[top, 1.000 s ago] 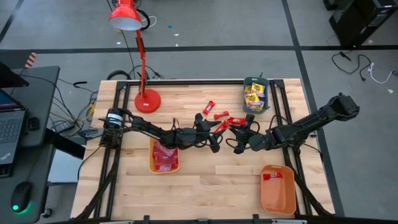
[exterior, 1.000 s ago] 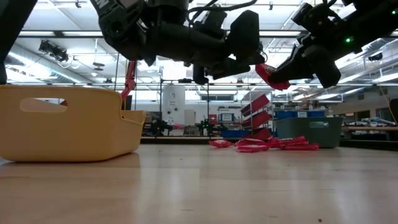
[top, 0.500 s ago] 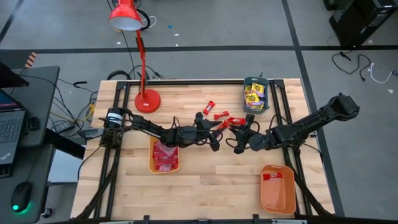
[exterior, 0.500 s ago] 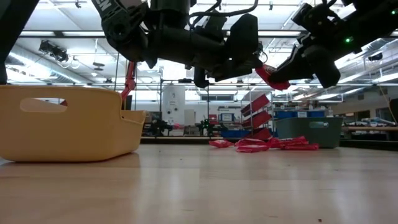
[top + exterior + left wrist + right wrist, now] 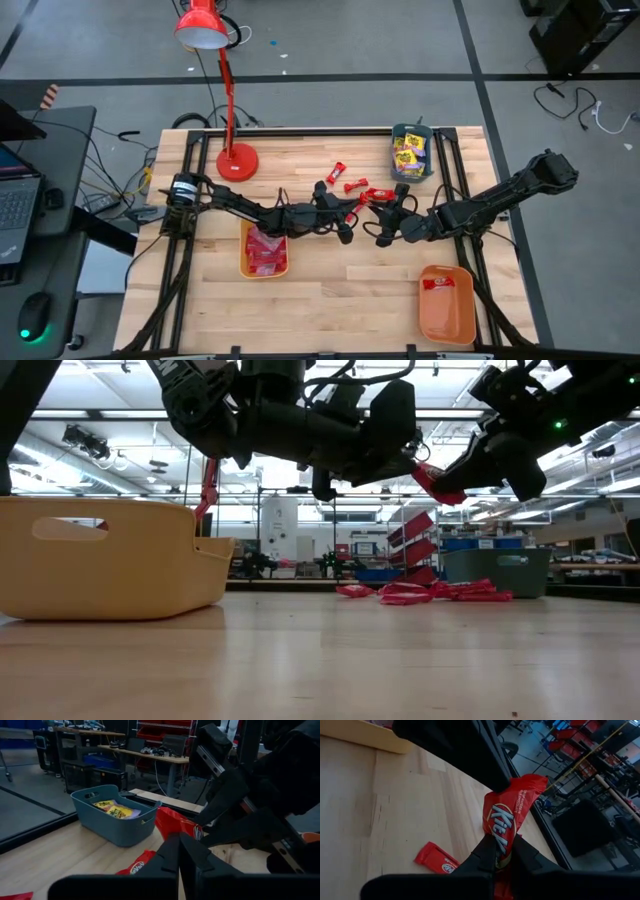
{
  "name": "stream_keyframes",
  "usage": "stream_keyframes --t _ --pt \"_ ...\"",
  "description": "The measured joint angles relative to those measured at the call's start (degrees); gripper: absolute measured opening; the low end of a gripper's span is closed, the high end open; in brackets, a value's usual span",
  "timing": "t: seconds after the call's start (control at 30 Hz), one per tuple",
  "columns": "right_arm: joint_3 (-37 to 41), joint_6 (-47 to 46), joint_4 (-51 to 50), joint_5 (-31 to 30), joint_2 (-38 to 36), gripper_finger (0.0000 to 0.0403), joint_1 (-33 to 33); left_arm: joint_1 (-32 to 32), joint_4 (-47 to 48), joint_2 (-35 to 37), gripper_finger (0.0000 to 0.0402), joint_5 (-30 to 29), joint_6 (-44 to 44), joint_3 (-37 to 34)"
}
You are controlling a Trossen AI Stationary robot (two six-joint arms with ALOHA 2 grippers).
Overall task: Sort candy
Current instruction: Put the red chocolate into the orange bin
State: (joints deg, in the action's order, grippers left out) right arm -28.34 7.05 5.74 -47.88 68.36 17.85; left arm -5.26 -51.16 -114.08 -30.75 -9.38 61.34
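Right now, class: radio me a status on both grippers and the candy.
Right gripper shut on red KitKat, held mid-air. Left gripper shut on its other end. Nothing in the way.

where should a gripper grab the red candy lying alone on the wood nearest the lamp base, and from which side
Take that red candy across its narrow middle, coming straight down from above. It lies flat on the table, angled, apart from the other red wrappers, so the fingers should straddle its short width with room on both sides. A side approach would likely just push it along the wood.
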Motion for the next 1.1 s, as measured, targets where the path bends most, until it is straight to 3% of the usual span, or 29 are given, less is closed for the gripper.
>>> stream_keyframes --t 0.63,0.83,0.97,1.1 --pt "0.02 -4.59 -5.38 -0.02 0.0 0.0023 0.02 -0.44 -0.08 0.02 0.0001 -8.68 3.21 0.0" --pt "-0.07 -8.02 -5.91 -0.29 -0.02 0.0022 0.5 -0.91 -0.02 0.02 0.0 -8.67 3.21 0.0" --pt "-3.92 -14.17 -12.68 -0.3 -0.73 0.0021 2.69 -2.84 -0.05 0.38 0.0 -8.65 5.95 0.0" --pt "-11.02 -21.65 -27.03 1.36 -1.43 0.0022 4.3 -5.1 -0.11 0.89 0.0 -10.46 9.27 0.0"
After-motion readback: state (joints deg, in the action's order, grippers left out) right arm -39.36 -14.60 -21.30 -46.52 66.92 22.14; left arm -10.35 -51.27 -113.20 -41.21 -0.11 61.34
